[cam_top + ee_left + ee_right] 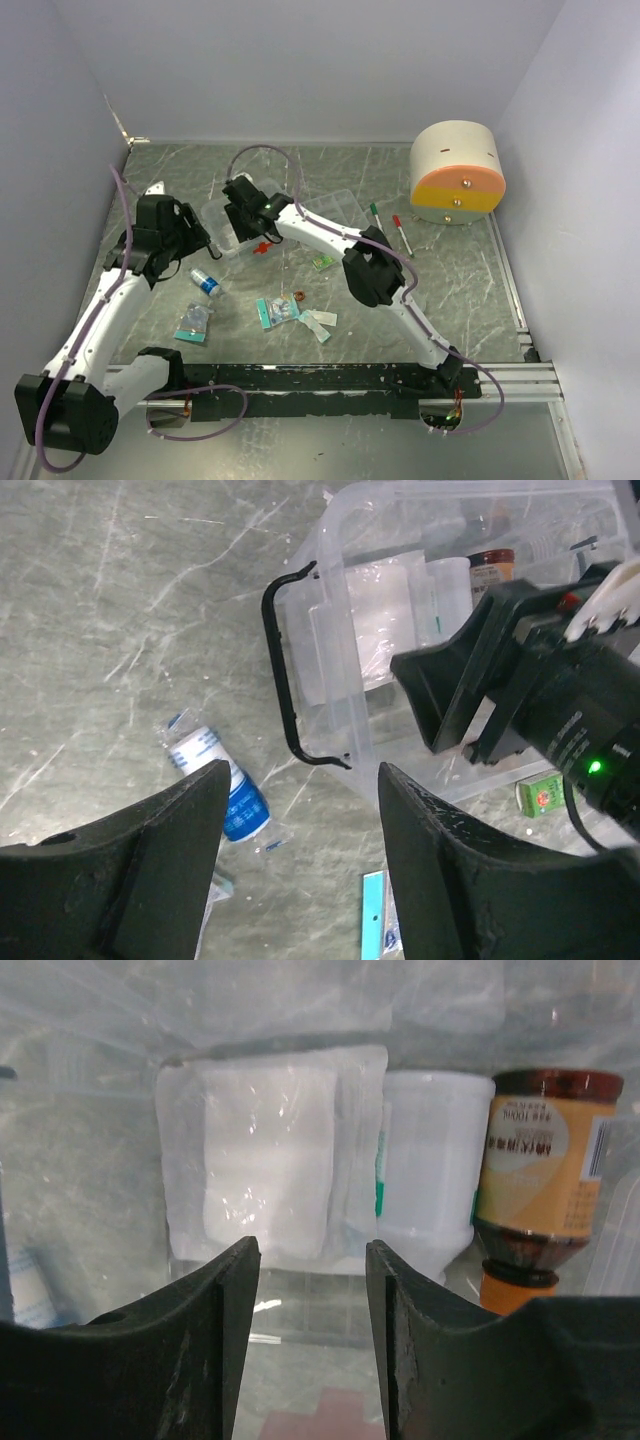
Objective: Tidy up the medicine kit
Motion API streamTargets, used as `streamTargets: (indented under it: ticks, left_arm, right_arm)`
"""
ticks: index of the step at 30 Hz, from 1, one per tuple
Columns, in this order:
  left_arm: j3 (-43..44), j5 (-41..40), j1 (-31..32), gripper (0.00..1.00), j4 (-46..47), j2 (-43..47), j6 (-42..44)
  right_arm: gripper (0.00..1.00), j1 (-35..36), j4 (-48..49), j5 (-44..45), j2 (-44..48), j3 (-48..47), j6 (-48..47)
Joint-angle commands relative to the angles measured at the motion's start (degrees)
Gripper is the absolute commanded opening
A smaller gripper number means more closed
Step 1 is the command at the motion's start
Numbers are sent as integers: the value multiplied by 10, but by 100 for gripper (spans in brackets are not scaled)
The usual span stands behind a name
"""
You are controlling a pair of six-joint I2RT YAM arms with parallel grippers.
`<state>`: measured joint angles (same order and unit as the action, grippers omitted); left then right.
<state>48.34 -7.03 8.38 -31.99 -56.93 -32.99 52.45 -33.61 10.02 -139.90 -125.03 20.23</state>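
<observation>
The clear plastic kit box (218,220) with a black handle (280,670) sits on the table at mid-left. My right gripper (245,205) is open and empty inside the box (300,1000). Its jaws (312,1260) face a clear packet of white gauze (265,1170), a white bottle (430,1170) and a brown bottle with an orange label (545,1170). My left gripper (190,240) is open and empty (305,780), hovering just outside the box's handle end. A blue-and-white bottle (225,780) lies on the table below it (205,283).
Loose on the table are a small green box (322,262), a red item (262,247), flat packets (193,322) (278,311) (318,322) and two markers (376,215) (401,232). A round cream-and-orange container (457,172) stands at the back right.
</observation>
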Motion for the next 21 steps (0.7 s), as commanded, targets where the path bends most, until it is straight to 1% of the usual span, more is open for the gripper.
streamTargets:
  ticks: [1,7,12,16,21]
  left_arm:
    - [1,35,-5,72,46,-21,-27]
    - [7,41,-5,74,71,-66,-39]
    - [10,47,-5,71,79,-87,-40]
    - [9,44,-5,65,78,-97,-39]
    - [3,42,-5,59,85,-107,-40]
  right_arm:
    - [47,-1,-48,-15,47,19,21]
    - [47,-1,-71,-27,81,52,38]
    - [47,-1,-91,-48,104,75,47]
    - [47,-1,-48,-51,117,114,41]
    - [44,-1,29,-25,87,92,13]
